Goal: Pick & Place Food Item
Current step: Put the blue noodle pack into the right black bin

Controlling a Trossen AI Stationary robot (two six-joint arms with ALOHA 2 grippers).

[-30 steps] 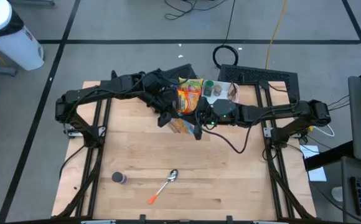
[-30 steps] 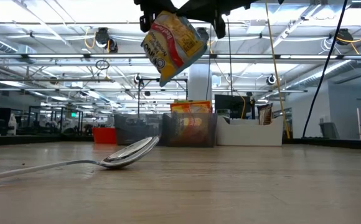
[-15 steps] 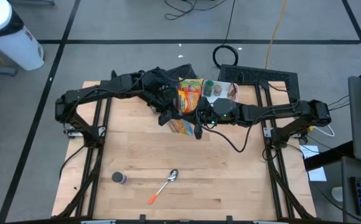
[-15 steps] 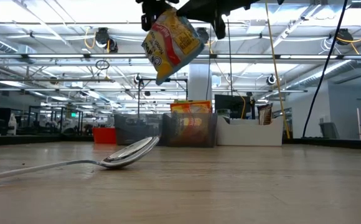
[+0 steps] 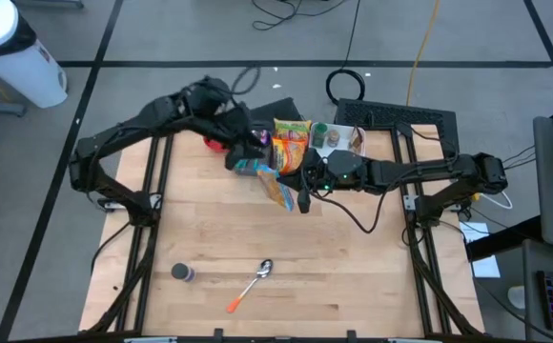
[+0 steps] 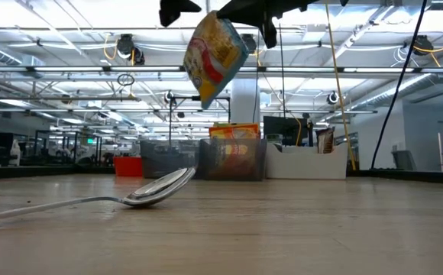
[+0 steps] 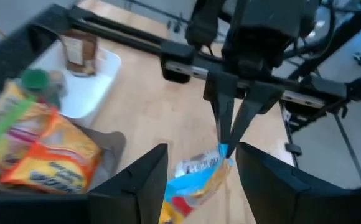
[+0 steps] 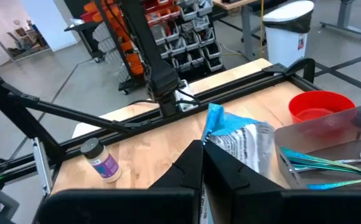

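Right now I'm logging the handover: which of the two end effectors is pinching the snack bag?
The right end effector, shut on the snack bag's top corner so it hangs above the table. The left end effector stands open, clear of the bag.

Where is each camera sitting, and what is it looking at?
High: above, looking down at table and both arms.
Low: at tabletop height, facing spoon; arms at top.
Left wrist: past open left fingers at right gripper pinching snack bag.
Right wrist: past shut right fingers at the bag.
All share the bag.
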